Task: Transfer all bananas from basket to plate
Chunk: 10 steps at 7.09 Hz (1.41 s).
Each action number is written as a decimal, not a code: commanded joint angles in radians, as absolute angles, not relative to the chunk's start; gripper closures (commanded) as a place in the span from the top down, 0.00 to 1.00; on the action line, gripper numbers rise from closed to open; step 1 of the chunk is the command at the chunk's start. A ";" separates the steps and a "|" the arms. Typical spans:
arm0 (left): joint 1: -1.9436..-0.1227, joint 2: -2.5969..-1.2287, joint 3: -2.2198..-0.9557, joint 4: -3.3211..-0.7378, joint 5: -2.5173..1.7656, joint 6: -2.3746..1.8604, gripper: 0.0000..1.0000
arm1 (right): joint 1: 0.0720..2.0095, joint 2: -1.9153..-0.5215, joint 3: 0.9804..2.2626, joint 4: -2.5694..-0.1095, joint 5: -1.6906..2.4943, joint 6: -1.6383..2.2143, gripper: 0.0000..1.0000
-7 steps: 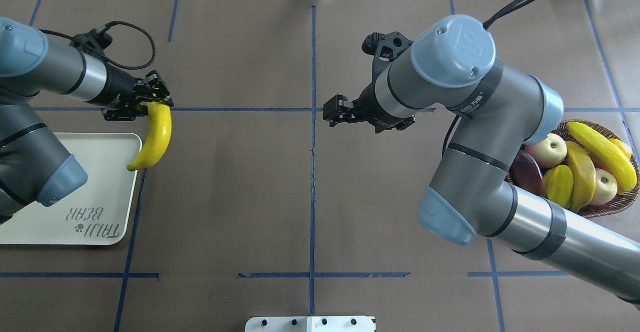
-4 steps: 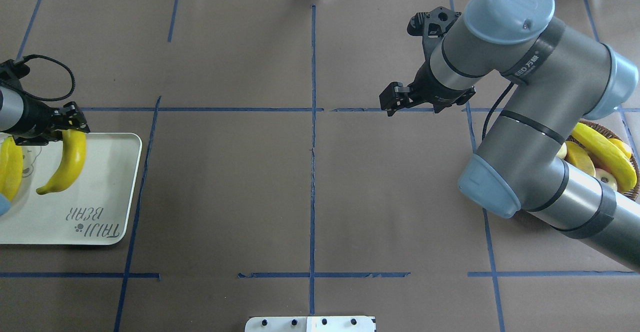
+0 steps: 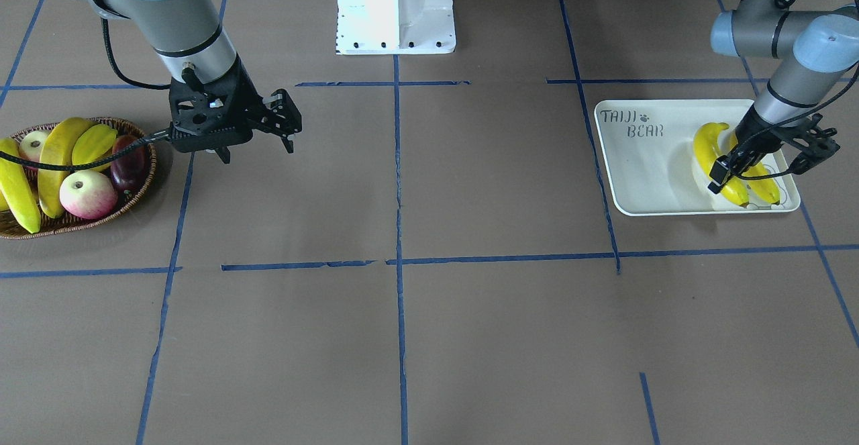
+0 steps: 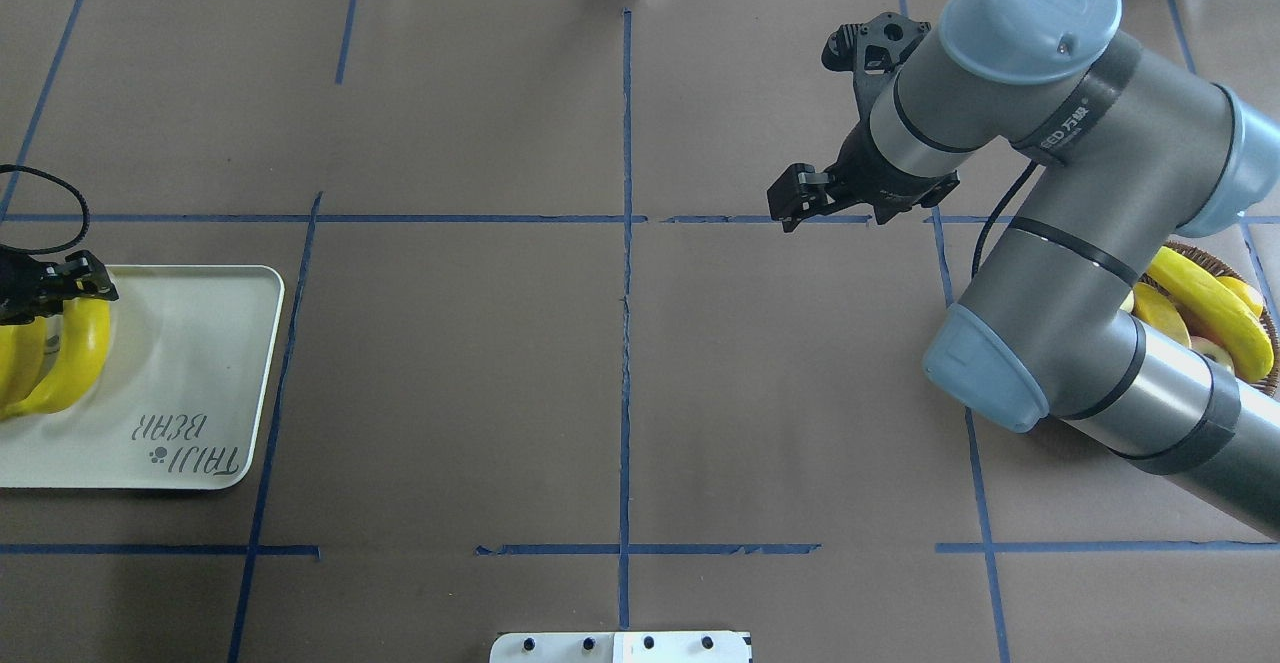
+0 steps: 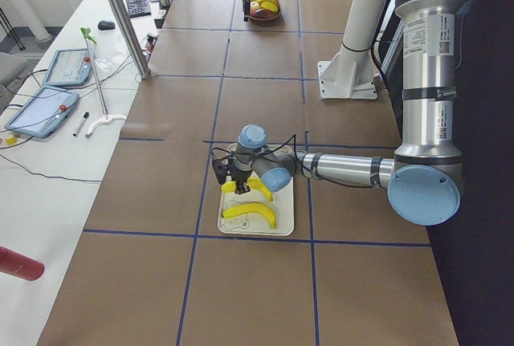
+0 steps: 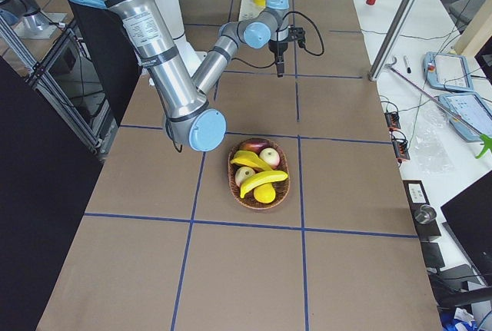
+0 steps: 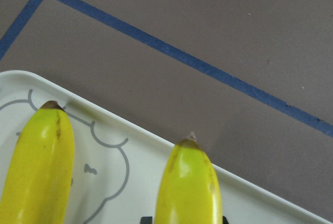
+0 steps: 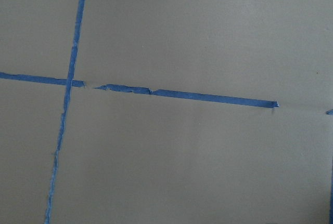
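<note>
The white plate (image 3: 644, 176) (image 4: 190, 343) sits at the table's left end. One banana (image 4: 20, 363) (image 3: 763, 182) lies on it. My left gripper (image 4: 72, 288) (image 3: 721, 175) is shut on the far end of a second banana (image 4: 78, 358) (image 3: 706, 144) (image 7: 188, 187), held low over the plate beside the first. I cannot tell whether it touches the plate. The wicker basket (image 3: 80, 223) (image 4: 1205, 253) at the right end holds two more bananas (image 3: 15, 190) (image 3: 55, 160). My right gripper (image 3: 287, 121) (image 4: 795, 201) hangs open over bare table, left of the basket.
The basket also holds two apples (image 3: 86, 193), a dark red fruit (image 3: 126, 162) and a star fruit (image 3: 94, 143). The right arm's elbow (image 4: 985, 368) covers part of the basket from overhead. The white robot base (image 3: 396, 9) stands at the near edge. Blue tape lines cross the brown mat.
My left arm carried the banana leftward over the plate and lowered it beside the other banana. My right arm swung back right toward the basket, then almost stopped.
</note>
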<state>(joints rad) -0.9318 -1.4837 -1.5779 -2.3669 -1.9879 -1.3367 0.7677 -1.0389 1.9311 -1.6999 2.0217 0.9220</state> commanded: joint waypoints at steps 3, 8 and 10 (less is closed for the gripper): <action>-0.933 -1.480 -1.552 -2.370 -2.009 -1.281 0.44 | 0.765 -1.040 1.928 -1.697 2.020 0.922 1.00; -1.069 -1.488 -1.571 -2.359 -2.179 -1.221 1.00 | 0.775 -1.037 1.930 -1.698 2.022 0.922 1.00; -1.066 -1.488 -1.617 -2.358 -2.229 -1.156 1.00 | 0.819 -1.040 1.930 -1.704 2.067 0.888 1.00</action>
<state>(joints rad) -1.0615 -1.4877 -1.5876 -2.3584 -2.1985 -1.2050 0.7927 -1.0384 1.9297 -1.7013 2.0389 0.9135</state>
